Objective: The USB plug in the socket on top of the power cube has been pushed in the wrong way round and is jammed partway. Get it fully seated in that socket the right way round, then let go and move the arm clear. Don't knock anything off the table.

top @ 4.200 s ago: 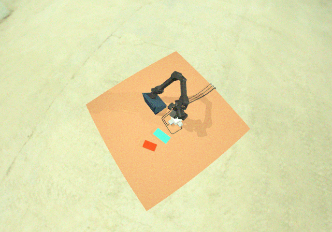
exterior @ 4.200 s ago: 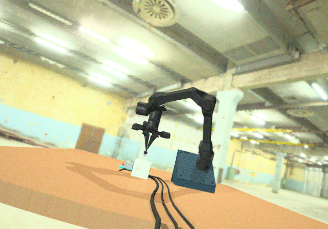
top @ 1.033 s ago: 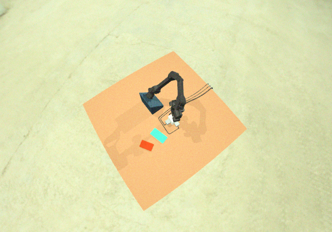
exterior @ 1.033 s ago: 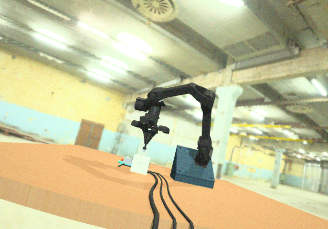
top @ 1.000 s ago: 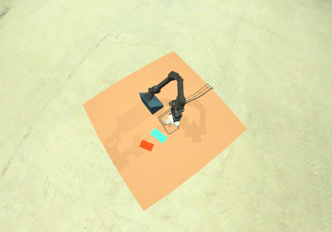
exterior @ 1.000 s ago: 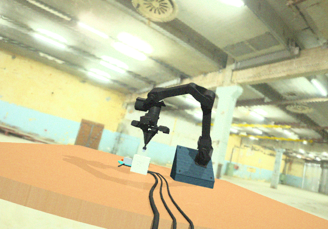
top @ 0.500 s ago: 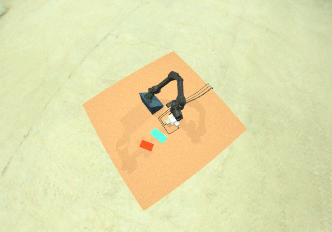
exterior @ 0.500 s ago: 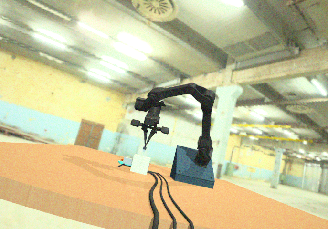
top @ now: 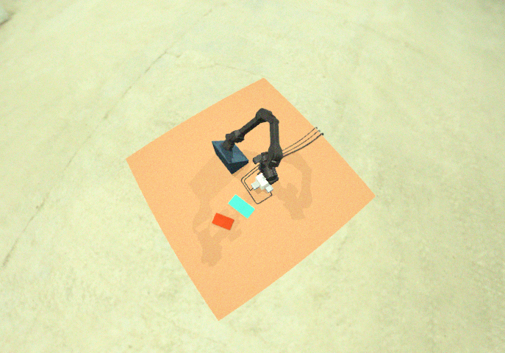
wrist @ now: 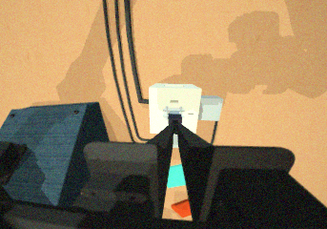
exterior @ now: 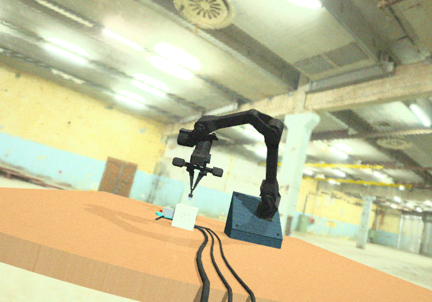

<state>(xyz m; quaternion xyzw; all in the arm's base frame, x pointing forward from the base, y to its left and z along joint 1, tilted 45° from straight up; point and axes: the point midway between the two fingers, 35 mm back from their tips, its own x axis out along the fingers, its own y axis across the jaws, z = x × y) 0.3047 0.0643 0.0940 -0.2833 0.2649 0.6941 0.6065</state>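
Observation:
The white power cube (top: 262, 182) (exterior: 185, 217) (wrist: 158, 97) stands on the table, with a small slot on its top in the wrist view. My gripper (exterior: 190, 192) (wrist: 174, 128) is shut on the USB plug (exterior: 190, 195) (wrist: 174, 117), a small dark body with a pale lower end. The plug is upright over the cube's top; the exterior view seems to show a small gap between them. The wrist view looks down on it and hides its lower end and the socket beneath. Which way round the plug faces cannot be told. In the top view the arm hides the fingertips.
Pale blocks (top: 269, 188) (exterior: 168, 212) (wrist: 212, 109) sit at the cube's sides. Black cables (exterior: 202, 256) (wrist: 132, 57) run beside it. A turquoise rectangle (top: 241, 206) (wrist: 175, 176) and a red one (top: 223, 221) (wrist: 181, 208) lie nearby. The blue arm base (top: 230, 155) (exterior: 251, 224) stands close.

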